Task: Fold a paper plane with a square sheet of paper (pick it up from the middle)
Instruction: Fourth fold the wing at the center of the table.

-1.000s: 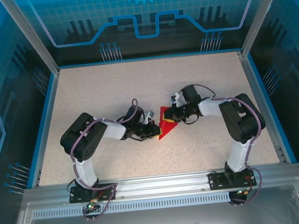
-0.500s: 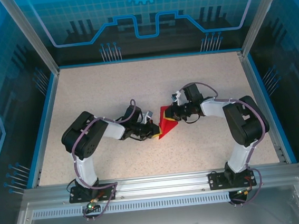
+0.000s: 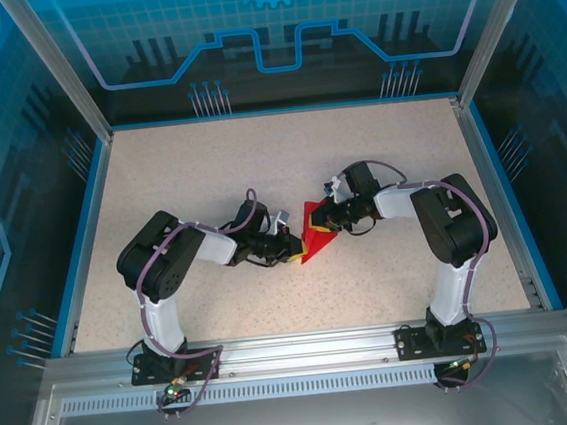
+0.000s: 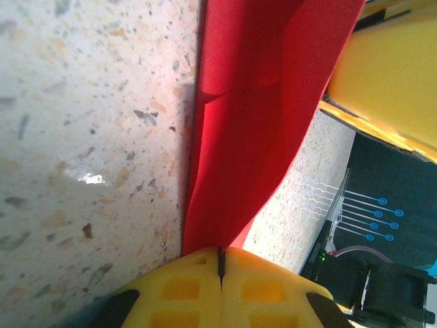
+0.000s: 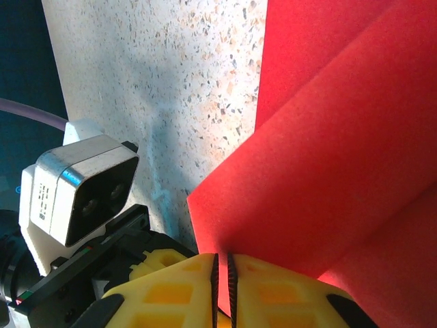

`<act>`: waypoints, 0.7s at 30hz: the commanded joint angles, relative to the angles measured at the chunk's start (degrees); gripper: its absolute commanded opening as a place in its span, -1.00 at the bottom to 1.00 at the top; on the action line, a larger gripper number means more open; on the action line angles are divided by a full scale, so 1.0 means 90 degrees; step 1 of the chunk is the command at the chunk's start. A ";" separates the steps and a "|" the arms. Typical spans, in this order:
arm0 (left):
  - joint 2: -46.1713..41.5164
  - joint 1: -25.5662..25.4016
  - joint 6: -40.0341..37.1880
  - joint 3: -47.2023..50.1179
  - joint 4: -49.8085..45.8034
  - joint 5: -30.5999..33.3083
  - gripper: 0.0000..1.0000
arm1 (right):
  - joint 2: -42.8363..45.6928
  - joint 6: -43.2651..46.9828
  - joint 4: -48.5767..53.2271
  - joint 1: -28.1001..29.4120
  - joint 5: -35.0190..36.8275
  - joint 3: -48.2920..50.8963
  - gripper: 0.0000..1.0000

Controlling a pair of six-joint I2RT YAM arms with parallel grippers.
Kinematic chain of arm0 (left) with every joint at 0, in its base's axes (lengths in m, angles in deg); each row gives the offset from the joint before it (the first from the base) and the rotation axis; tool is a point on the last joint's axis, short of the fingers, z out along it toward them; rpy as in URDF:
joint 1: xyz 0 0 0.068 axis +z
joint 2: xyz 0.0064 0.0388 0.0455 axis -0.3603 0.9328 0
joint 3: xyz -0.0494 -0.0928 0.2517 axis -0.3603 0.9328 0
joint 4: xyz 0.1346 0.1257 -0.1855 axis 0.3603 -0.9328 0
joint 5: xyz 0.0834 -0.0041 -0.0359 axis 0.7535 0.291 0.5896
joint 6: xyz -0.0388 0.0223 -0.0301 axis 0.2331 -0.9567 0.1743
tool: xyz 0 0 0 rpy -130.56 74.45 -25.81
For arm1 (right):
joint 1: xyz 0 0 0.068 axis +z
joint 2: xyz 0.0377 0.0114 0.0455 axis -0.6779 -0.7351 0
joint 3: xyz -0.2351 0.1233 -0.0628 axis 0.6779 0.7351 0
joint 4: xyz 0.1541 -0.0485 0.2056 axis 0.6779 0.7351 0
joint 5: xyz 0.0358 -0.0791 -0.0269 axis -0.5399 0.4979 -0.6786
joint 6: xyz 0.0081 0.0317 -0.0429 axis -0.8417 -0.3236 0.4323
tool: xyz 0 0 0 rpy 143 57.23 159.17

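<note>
**1. Arm bases.** On my overhead feed both bases sit bolted to the aluminium rail [image 3: 296, 344] at the near edge. The left arm [image 3: 163, 269] and the right arm [image 3: 456, 231] are elbowed inward toward mid-table.

**2. Left gripper [image 4: 220, 260].** On its own wrist feed I log the yellow pads pressed flat together with a hairline seam between them. The red paper sheet [image 4: 252, 123] rises straight out of that seam, so it is clamped. Overhead, this claw is too small for me to read its jaws.

**3. Right gripper [image 5: 222, 265].** The pads are all but closed, leaving a thin dark slit. The sheet shows beyond the slit, so I record no pinch on the paper. The left wrist feed adds one of its yellow fingers [image 4: 392, 75] just beyond the sheet.

**4. Red paper sheet.** It is at the middle of the table, between the two claws and gripped by the left one only. Overhead it reads as a small pointed wedge. The right wrist feed supplies overlapping folded layers with straight edges. The left wrist feed supplies a curved surface, with one long edge throwing a shadow on the tabletop.

**5. Left wrist camera housing [image 5: 78, 195].** This is a pale box with two lenses, seen from the right wrist, beside the sheet.

**6. Speckled tabletop [image 3: 209, 169].** It is beige, bounded by a blue rim [image 3: 284, 111].

**7. Blue back panel [image 3: 276, 32].** It carries printed line work and lies farthest from me.
</note>
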 commanded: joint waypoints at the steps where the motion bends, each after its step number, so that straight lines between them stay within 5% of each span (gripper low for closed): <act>1: 0.0156 0.0128 0.0150 0.0259 -0.0604 0.0842 -1.00 | -0.0112 0.0026 0.0038 0.0008 -0.0105 -0.0188 -0.70; 21: 0.0400 0.0158 0.0535 -0.0137 -0.1705 0.0787 -1.00 | -0.0549 0.0047 0.0311 -0.0029 0.0344 -0.0286 -0.72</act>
